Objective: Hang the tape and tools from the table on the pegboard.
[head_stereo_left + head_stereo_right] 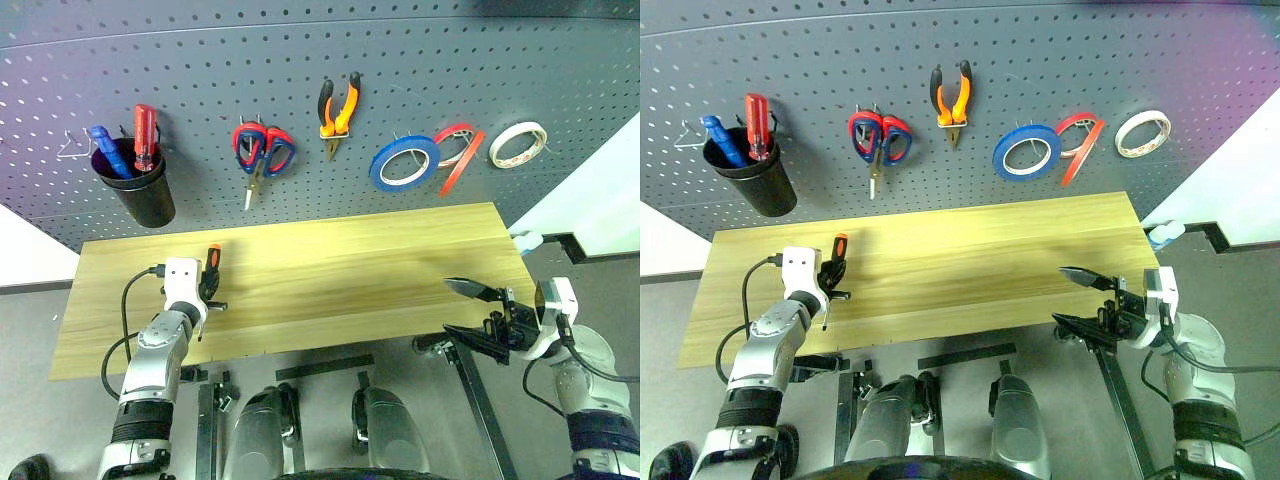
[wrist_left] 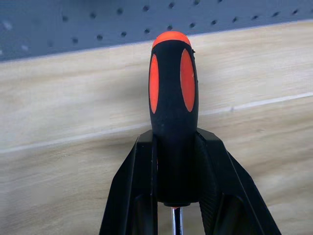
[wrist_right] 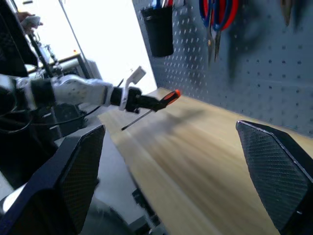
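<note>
screwdriver [image 2: 173, 117]: clamped in left gripper [image 1: 209, 290] fingers, above the counter's [image 1: 330, 275] left part, handle toward the pegboard [image 1: 300, 60]
look: slim shaft, black handle with orange inlays and cap
step: lift to the black cup [image 1: 140, 185]; keep grip firm, drop in shaft-first
right gripper [image 1: 478, 315]: fingers wide, empty, over counter's right part
</note>
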You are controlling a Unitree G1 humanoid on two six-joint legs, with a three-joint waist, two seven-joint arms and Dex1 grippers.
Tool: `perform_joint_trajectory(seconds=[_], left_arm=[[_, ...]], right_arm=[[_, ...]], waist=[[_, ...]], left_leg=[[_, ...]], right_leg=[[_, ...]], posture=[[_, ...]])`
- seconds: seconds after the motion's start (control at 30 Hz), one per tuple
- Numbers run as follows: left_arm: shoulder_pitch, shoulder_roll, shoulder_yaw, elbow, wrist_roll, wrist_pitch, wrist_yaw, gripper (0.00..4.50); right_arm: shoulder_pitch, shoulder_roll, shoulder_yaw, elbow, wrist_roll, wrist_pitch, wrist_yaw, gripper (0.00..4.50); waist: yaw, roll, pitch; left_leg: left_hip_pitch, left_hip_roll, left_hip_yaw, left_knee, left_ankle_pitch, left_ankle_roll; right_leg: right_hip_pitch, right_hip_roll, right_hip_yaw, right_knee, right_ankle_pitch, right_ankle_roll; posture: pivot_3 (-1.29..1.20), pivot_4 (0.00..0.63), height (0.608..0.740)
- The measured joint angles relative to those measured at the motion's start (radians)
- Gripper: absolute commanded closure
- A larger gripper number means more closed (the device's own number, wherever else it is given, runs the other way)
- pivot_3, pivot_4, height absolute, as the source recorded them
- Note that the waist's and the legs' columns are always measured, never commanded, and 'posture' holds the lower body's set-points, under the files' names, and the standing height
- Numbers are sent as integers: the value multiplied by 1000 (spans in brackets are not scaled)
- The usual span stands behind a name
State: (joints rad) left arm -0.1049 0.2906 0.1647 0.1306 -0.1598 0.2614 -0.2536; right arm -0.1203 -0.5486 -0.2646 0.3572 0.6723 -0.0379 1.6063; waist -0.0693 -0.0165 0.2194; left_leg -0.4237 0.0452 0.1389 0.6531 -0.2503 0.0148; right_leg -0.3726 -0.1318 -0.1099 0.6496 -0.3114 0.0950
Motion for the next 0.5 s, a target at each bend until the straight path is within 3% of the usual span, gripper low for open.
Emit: perform_joint_trajectory(seconds=[0.33, 0.5], left_arm=[[76, 7, -69, -112, 68, -106, -24, 3839], [87, 36, -72, -146, 128, -238, -13, 3839]], right_arm=[[-150, -3, 39, 242, 10, -106, 3, 0], [-236, -3, 78, 360, 5, -159, 5, 0]], waist=[[-1, 2, -81], [-3, 5, -109]], left_leg=[[0, 1, 0, 1, 0, -1], [1, 2, 0, 3, 1, -2]], right_leg=[[1, 4, 0, 0, 0, 1], [1, 5, 0, 1, 1, -1]], posture=[[-116, 0, 740], [-105, 0, 740]])
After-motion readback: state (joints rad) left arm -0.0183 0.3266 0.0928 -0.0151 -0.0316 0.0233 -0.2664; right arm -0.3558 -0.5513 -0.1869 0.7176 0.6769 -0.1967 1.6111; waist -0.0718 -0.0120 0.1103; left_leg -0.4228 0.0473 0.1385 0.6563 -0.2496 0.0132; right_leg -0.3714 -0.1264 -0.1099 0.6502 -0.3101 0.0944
